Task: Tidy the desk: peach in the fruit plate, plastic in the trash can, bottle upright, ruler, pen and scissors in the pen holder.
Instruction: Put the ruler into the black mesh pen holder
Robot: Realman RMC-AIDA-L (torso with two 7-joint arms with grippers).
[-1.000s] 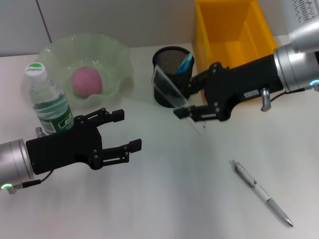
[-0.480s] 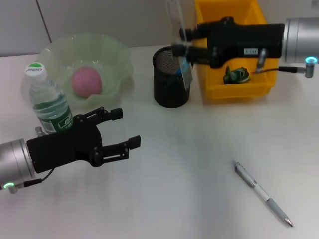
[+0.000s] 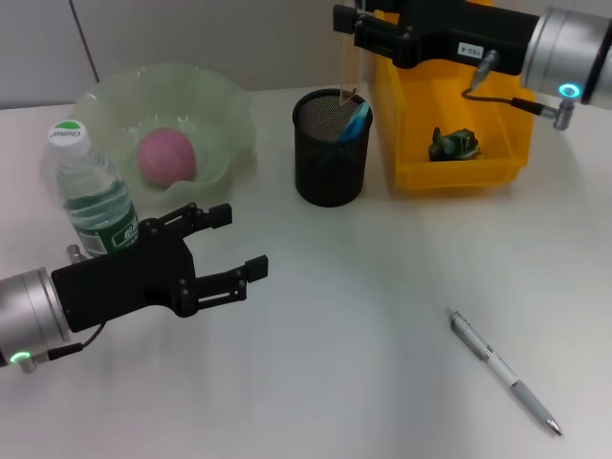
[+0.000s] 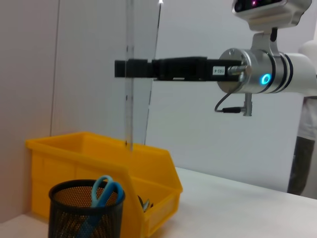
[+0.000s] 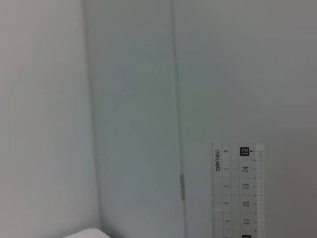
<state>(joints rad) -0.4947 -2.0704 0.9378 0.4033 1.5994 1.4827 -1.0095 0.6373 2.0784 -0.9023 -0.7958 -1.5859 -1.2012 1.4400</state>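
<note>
Ruler held upright over the pen holder, pen lying loose on the desk.

Head view: the right gripper [image 3: 356, 24] is clamped on the clear ruler [image 3: 345, 67], which hangs vertical with its lower end just above the rim of the black mesh pen holder [image 3: 330, 163], where the blue scissors [image 3: 355, 122] already stand; the yellow bin [image 3: 449, 105] sits just beside the holder, with a small green item inside. The left gripper [image 3: 234, 244] hovers with jaws spread over bare desk, next to the upright bottle [image 3: 91, 196]; the peach [image 3: 167, 156] lies in the green fruit plate [image 3: 220, 105]. The pen [image 3: 502, 371] lies alone on open desk, well apart from everything.
Left wrist view: the ruler's lower tip hangs above the holder's rim, apart from it.
Right wrist view: only the ruler's numbered end [image 5: 237, 191] shows against the wall.
</note>
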